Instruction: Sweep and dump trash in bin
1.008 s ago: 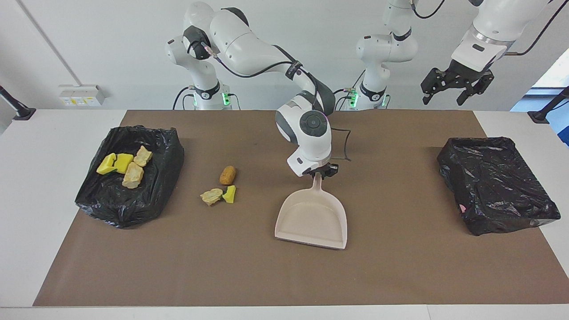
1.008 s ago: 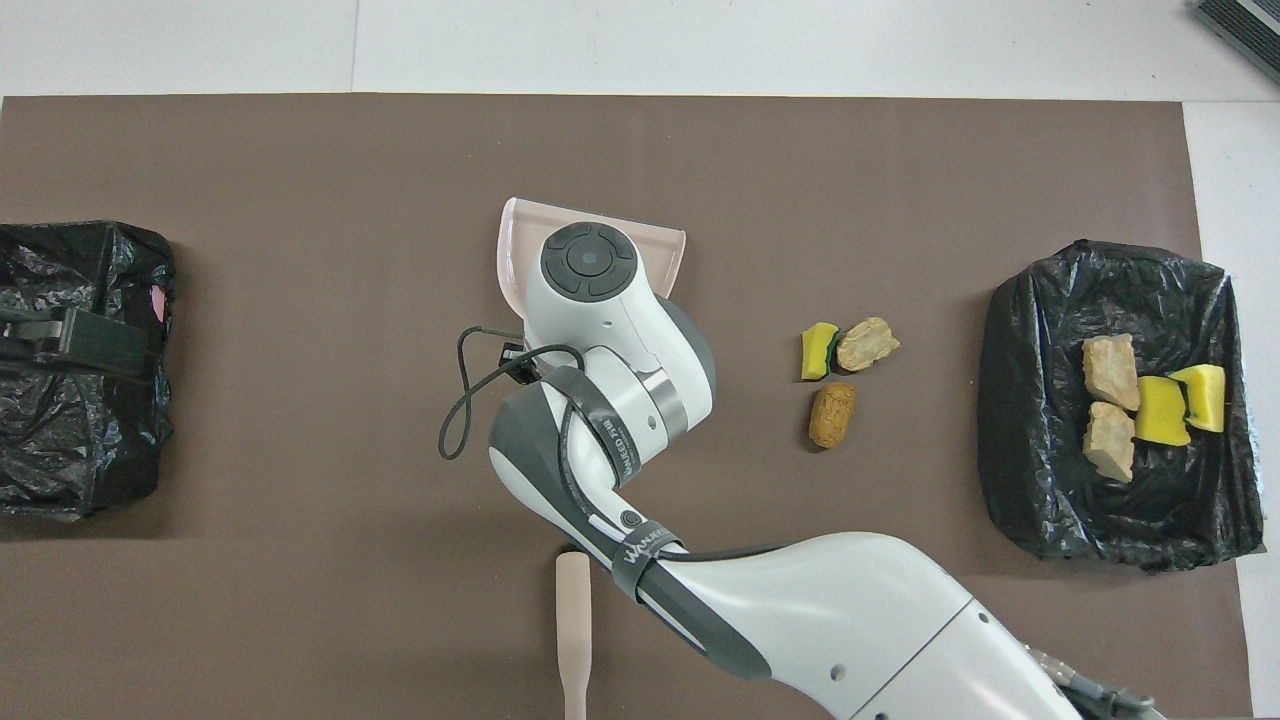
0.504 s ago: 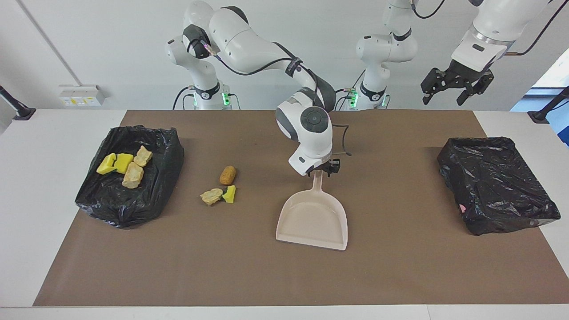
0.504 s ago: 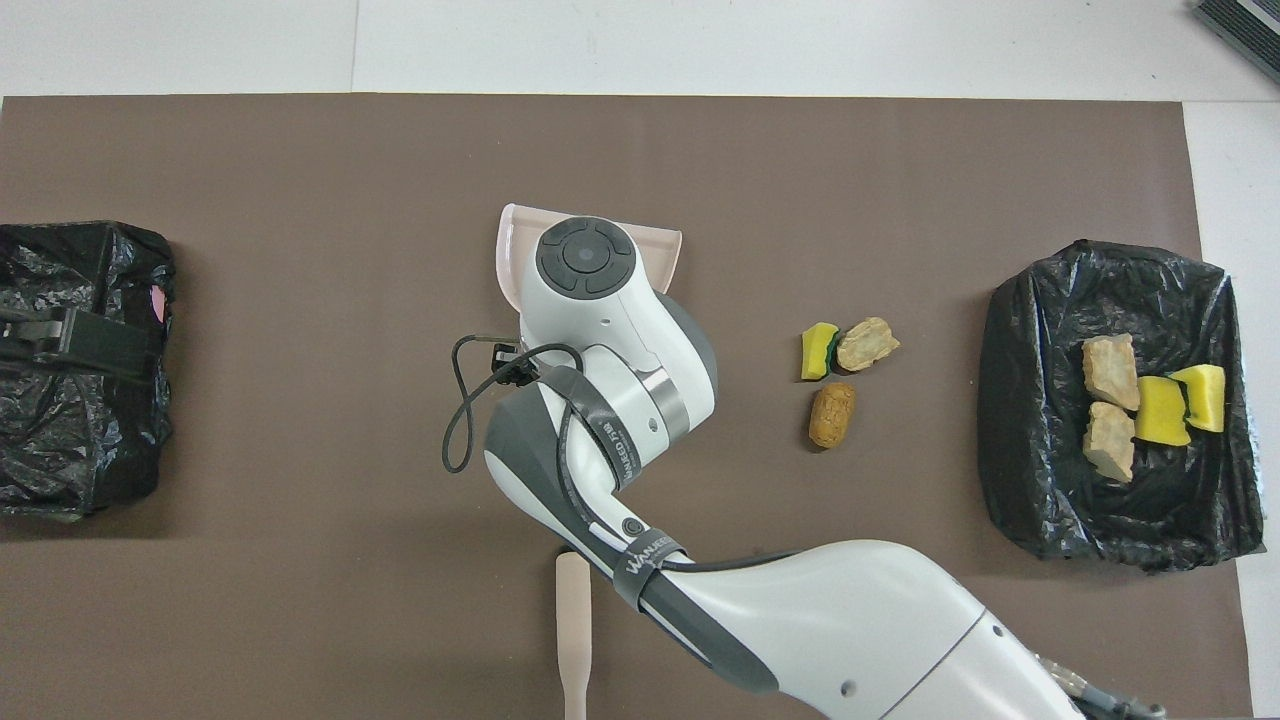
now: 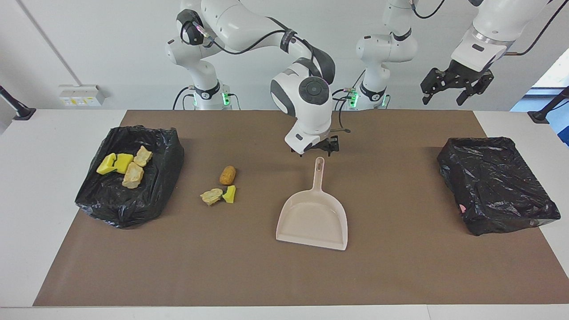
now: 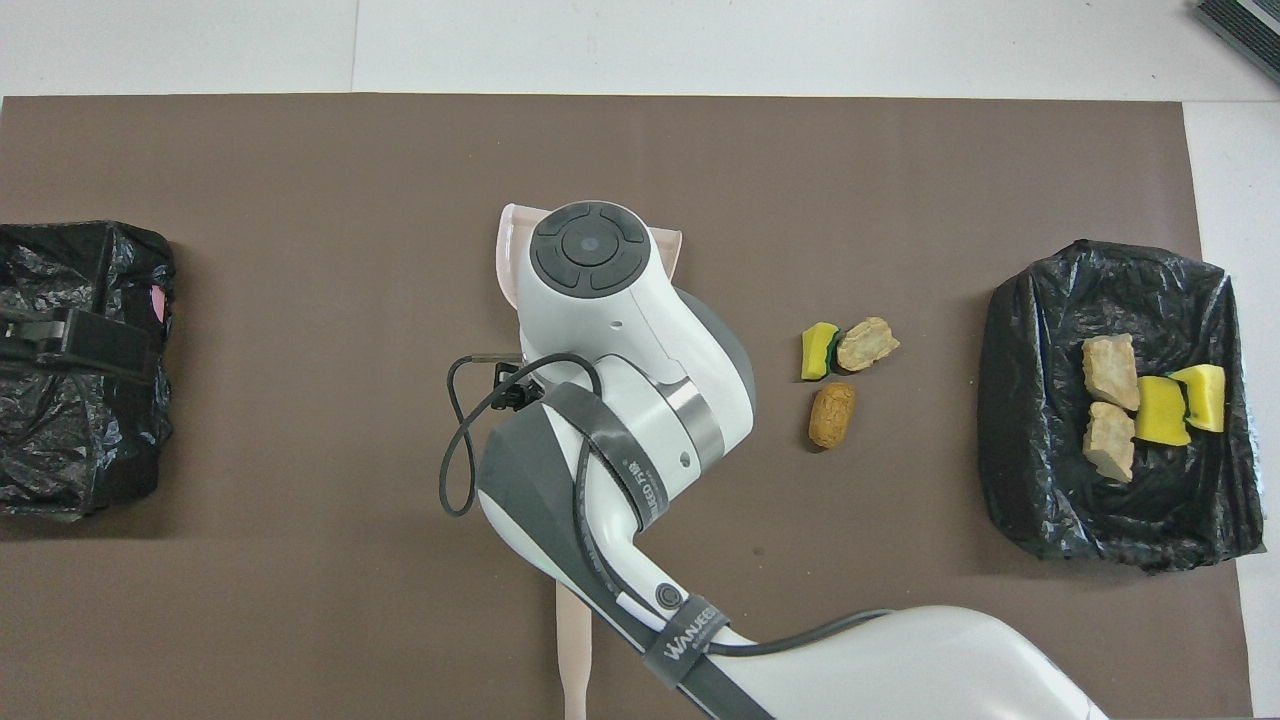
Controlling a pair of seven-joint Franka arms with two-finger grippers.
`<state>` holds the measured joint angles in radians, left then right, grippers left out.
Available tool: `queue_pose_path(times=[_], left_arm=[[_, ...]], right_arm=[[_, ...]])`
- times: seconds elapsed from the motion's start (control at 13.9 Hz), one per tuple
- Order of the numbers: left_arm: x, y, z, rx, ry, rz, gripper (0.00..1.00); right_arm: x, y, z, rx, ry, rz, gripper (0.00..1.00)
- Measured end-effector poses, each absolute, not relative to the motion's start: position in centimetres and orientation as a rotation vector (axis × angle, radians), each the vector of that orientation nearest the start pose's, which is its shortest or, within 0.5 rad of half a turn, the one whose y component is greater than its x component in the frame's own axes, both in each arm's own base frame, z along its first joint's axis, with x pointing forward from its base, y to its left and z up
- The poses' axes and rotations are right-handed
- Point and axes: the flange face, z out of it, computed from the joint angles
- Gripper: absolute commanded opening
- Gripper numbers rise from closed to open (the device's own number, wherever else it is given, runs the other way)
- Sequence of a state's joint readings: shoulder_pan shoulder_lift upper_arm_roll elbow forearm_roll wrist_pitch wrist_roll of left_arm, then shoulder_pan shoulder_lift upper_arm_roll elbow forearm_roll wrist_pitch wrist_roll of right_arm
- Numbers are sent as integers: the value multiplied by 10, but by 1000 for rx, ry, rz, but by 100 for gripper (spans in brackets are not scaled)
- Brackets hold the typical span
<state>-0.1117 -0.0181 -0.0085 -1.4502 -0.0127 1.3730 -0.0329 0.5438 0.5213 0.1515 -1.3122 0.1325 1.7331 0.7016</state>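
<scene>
Right end effector (image 5: 328, 146) is seen spread and empty, just above the dustpan (image 5: 312, 218) handle tip, whose long axis runs away from the robots. Three scraps (image 5: 221, 189) lie on the table between dustpan and bin (image 5: 146, 195). Left end effector (image 5: 458, 86) waits spread, raised.

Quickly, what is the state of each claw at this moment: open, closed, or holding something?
Left claw: open, holding nothing, up in the air, waiting.
Right claw: open, holding nothing, just above the dustpan handle.

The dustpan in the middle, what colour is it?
Pale pinkish beige all over; the dustpan shows best in the facing view.
</scene>
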Motion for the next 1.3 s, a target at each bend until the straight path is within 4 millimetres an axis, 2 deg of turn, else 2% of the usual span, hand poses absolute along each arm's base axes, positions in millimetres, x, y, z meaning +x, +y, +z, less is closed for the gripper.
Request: queue_pose_path(times=[0.14,0.29,0.5,0.65,0.86,1.08,1.3], left_arm=[[524,-71,674,-3145,158,73,100],[529,-84,675,-3148,193,2,100],[537,-125,656,-3144,306,-67,100],[543,-163,628,-3138,398,-93,100],[554,-221,576,-3136,471,-101,100],[566,-261,532,-3138,492,-102,100],[572,-303,483,-3143,496,-94,100]], right_arm=[[510,435,445,-3054,39,350,100],[460,438,448,-3089,-32,396,100],[385,437,429,-3083,-83,501,100],[351,424,409,-3074,-67,530,100],[311,409,384,-3058,-2,597,100],[280,421,366,-3062,25,561,100],[261,435,366,-3019,38,576,100]])
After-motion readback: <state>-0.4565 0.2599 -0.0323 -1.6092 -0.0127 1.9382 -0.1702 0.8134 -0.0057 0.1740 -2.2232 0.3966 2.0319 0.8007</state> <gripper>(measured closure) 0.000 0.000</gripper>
